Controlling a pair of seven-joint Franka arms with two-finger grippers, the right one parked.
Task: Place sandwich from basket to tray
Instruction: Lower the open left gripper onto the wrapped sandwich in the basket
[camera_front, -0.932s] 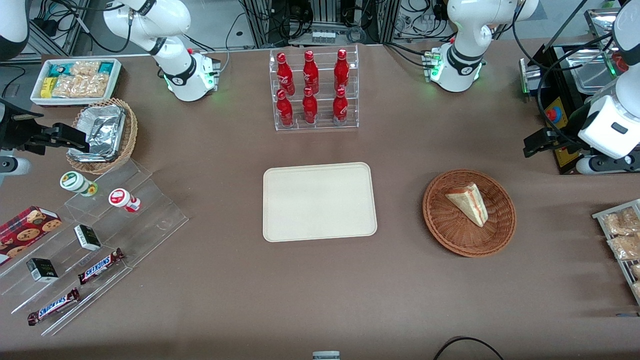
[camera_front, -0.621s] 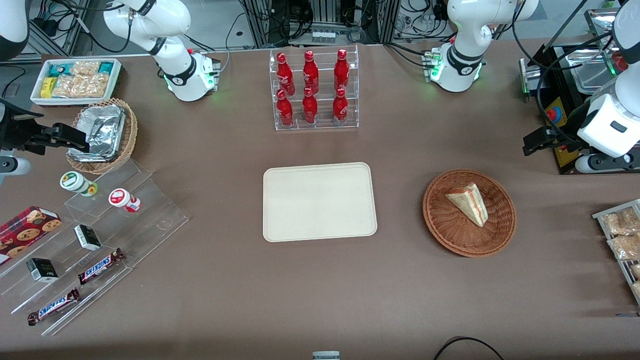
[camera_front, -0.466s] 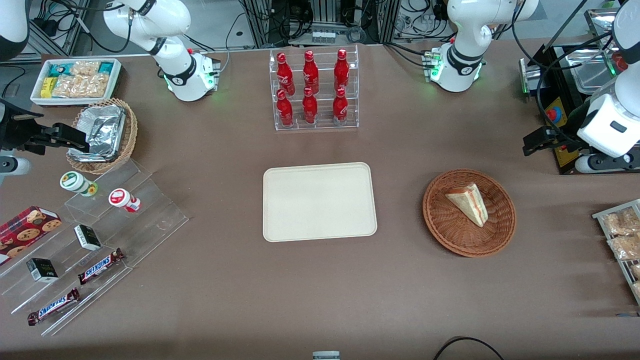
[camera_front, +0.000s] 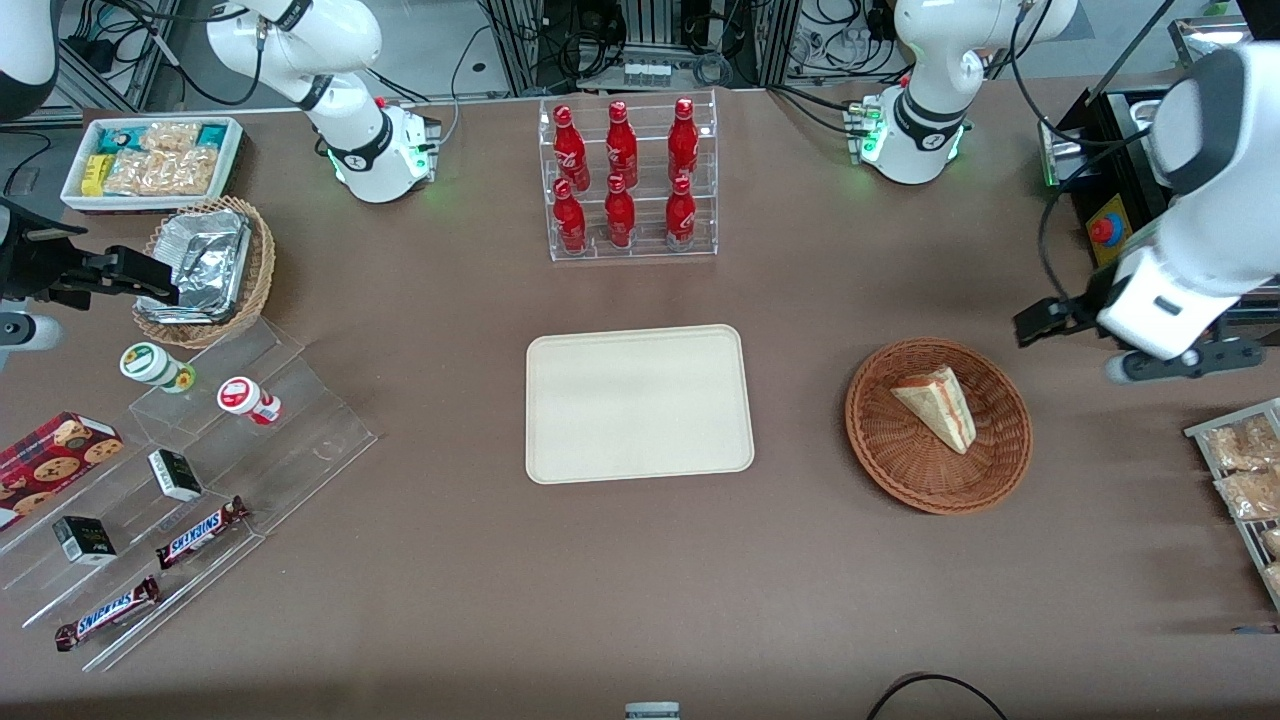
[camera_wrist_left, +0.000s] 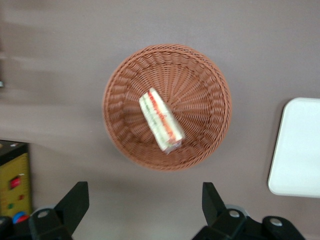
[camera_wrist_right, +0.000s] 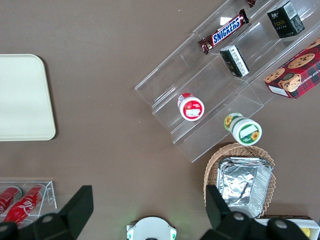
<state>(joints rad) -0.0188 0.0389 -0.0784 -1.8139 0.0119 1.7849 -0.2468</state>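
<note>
The sandwich (camera_front: 935, 405), a pale wedge with red and green filling on its edge, lies in the round reddish-brown basket (camera_front: 880, 450). The cream tray (camera_front: 638, 403) sits bare beside the basket, toward the parked arm's end. My left gripper (camera_front: 1045, 322) hangs in the air just off the basket's rim, toward the working arm's end and slightly farther from the front camera. The left wrist view shows the sandwich (camera_wrist_left: 161, 120) in the basket (camera_wrist_left: 205, 100), a tray corner (camera_wrist_left: 300, 150), and my gripper (camera_wrist_left: 143, 197) open and empty over bare table.
A clear rack of red bottles (camera_front: 625, 180) stands farther from the front camera than the tray. A wire rack of snack packets (camera_front: 1245, 470) lies at the working arm's end. A control box with a red button (camera_front: 1105, 230) stands near the gripper.
My left arm has lowered a little; the gripper now sits just off the basket's rim. The sandwich, basket and tray have not moved.
</note>
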